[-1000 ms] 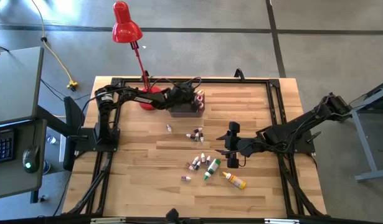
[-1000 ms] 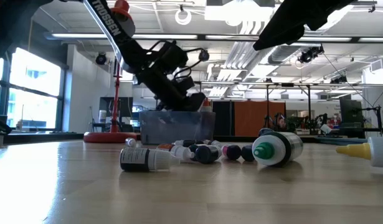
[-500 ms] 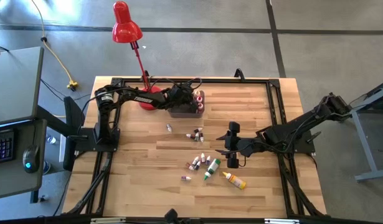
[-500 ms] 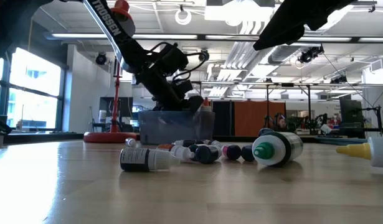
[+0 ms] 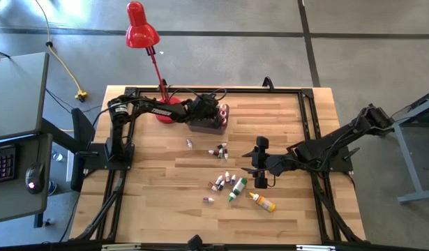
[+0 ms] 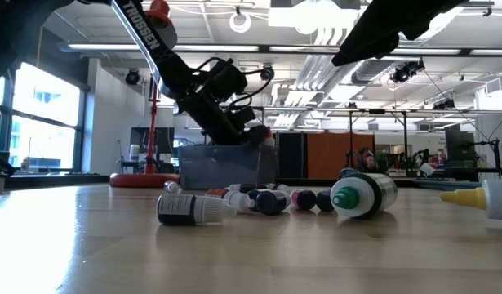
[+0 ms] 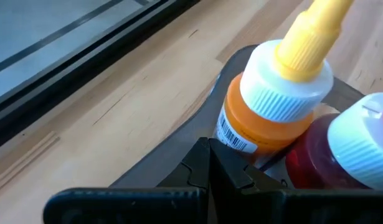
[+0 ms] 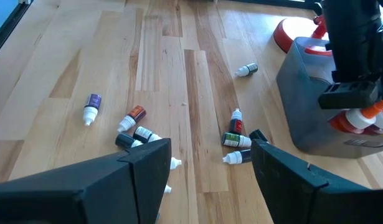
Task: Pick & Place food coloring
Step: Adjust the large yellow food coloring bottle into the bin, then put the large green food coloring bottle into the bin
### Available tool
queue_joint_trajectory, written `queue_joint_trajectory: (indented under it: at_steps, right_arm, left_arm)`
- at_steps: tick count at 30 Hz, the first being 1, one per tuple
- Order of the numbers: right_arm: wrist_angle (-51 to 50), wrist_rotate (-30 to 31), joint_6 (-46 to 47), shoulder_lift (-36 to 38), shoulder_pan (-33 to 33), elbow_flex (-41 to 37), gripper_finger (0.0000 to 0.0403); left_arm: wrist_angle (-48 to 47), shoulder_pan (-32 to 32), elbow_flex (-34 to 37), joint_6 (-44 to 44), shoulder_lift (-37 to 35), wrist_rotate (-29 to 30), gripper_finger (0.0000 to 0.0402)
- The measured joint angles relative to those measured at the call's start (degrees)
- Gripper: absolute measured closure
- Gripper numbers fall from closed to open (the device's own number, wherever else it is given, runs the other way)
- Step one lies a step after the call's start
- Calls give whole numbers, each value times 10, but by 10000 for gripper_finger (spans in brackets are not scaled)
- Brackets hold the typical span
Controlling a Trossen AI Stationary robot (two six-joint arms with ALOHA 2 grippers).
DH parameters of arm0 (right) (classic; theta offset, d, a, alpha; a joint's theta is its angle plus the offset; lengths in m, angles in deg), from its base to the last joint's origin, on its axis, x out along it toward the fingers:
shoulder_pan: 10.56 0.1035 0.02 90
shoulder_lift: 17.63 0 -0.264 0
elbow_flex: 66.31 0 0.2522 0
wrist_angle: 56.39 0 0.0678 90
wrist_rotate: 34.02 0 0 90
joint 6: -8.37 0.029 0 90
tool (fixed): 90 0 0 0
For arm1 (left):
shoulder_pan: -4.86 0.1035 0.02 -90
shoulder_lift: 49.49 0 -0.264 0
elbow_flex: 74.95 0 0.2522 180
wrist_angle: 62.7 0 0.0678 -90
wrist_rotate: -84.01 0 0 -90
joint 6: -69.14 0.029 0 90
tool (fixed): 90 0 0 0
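The left gripper (image 5: 213, 111) is over the grey bin (image 5: 206, 125) at the far side of the table (image 5: 284, 118), near the base of the red lamp (image 5: 142, 31). Its fingers (image 7: 210, 168) are pressed together and hold nothing. Just in front of them, inside the bin, stand an orange bottle (image 7: 266, 106) with a yellow cap and a red bottle (image 7: 340, 155) with a white cap, touching each other. The right gripper (image 5: 259, 171) hangs with its fingers half open above the middle of the table. Below and beside it the other food coloring bottles (image 5: 228, 183) lie scattered on the wood, among them a green one (image 6: 363, 194) and a yellow one (image 5: 263, 202).
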Motion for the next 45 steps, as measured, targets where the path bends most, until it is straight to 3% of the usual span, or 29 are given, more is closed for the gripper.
queue_joint_trajectory:
  at_steps: [4,17,30,36,45]
  right_arm:
    - [0,0,0,0,0,0,187]
    - [0,0,0,0,0,0,187]
    - [-1,0,0,0,0,0,187]
    - [-9,4,0,0,0,0,187]
    - [-40,39,0,0,0,0,187]
  left_arm:
    - [-1,0,0,8,0,-16,401]
    - [-10,0,0,11,-7,41,402]
    - [-94,0,0,12,-57,71,402]
    - [-171,-13,0,31,-131,64,402]
    - [-398,-104,0,56,-320,-32,402]
